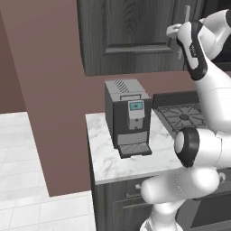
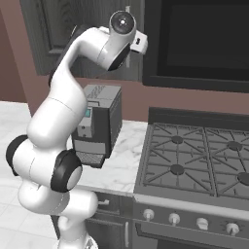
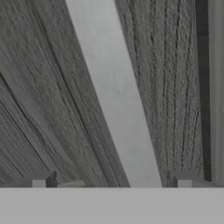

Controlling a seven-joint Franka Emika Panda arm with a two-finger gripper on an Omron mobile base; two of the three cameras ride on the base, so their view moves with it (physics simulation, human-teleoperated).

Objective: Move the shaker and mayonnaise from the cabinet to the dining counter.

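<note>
I am at the first step: getting the cabinet (image 1: 131,36) door open. My gripper (image 3: 111,183) is right up at the long silver handle (image 3: 113,96), with my fingers (image 3: 41,180) spread wide, one on each side of the bar. I think I must squeeze the bar next, then pull. The door is shut, so the shaker and mayonnaise must be hidden behind it.

Cabinet (image 1: 131,36) door shut, contents hidden; handle (image 3: 114,100) cut off top & btm.
</note>
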